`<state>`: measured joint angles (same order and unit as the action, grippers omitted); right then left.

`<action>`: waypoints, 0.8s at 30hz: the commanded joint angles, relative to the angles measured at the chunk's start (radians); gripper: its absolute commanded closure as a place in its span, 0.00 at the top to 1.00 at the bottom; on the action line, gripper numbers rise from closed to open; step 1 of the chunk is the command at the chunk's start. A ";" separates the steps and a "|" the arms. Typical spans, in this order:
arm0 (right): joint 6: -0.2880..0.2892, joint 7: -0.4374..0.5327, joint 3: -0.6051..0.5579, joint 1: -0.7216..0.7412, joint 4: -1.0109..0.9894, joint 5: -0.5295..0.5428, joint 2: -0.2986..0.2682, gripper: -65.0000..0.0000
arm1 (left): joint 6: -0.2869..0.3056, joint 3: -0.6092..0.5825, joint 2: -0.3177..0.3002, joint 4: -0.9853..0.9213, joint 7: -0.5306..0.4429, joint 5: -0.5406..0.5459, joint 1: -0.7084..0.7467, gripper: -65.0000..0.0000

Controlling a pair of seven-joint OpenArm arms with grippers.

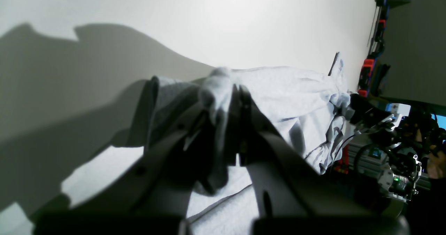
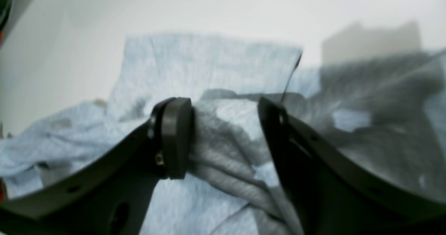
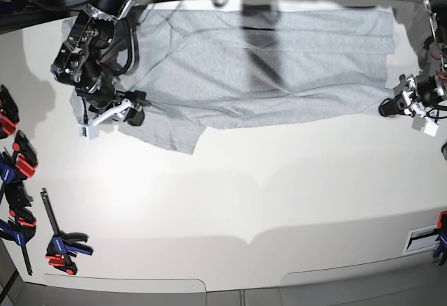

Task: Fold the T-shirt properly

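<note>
T-shirt [image 3: 258, 68]: lying spread along the far edge of the white surface [image 3: 230, 194], its front hem rumpled.
Left hand [image 1: 231, 99]: pinching a bunch of the shirt's cloth tight at the right edge.
Right hand [image 2: 224, 137]: standing wide with a thick fold between its fingers, not clamping.
Risk: with only 1 end pinched, any pull is likely skewing or bunching the shirt.

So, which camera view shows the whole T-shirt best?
The base view: the T-shirt lies spread across the table's far side, both ends visible. The left wrist view shows a bunched fold pinched in the left gripper and the shirt stretching away to the other arm; the right wrist view shows blurred cloth between the right gripper's open jaws.
</note>
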<state>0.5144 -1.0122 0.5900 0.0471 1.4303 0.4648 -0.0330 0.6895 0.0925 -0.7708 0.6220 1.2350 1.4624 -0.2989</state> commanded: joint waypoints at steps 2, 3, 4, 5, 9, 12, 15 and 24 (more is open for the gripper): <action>-0.001 -0.039 -0.001 0.016 0.016 0.065 -0.009 0.45 | 0.009 0.006 -0.031 0.013 -0.001 0.021 -0.017 0.00; -0.001 -0.069 -0.001 0.016 0.016 0.087 -0.009 0.45 | 0.009 0.006 -0.031 0.013 -0.001 0.021 -0.017 0.00; 0.000 -0.093 -0.001 0.016 0.016 0.108 -0.009 0.44 | 0.009 0.006 -0.031 0.013 -0.001 0.021 -0.017 0.00; 0.000 -0.111 -0.002 0.016 0.016 0.125 -0.009 0.41 | 0.009 0.006 -0.031 0.013 -0.001 0.021 -0.017 0.00; 0.002 -0.122 -0.001 0.017 0.017 0.149 -0.009 0.00 | 0.009 0.006 -0.031 0.013 -0.001 0.021 -0.017 0.00; 0.024 -0.123 -0.001 0.017 0.017 0.149 -0.011 0.00 | 0.009 0.006 -0.031 0.013 -0.001 0.021 -0.017 0.00; 0.053 -0.134 -0.001 0.016 0.029 0.153 -0.011 0.00 | 0.009 0.006 -0.033 0.013 0.000 0.021 -0.017 0.00; 0.069 -0.211 0.000 -0.078 0.248 0.259 -0.011 0.00 | 0.009 0.007 -0.070 0.013 0.036 0.021 -0.017 0.00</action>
<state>0.5751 -1.2369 0.5900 -0.0441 1.6630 0.7033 -0.0353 0.6903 0.0925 -0.8120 0.6220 1.2659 1.4624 -0.2977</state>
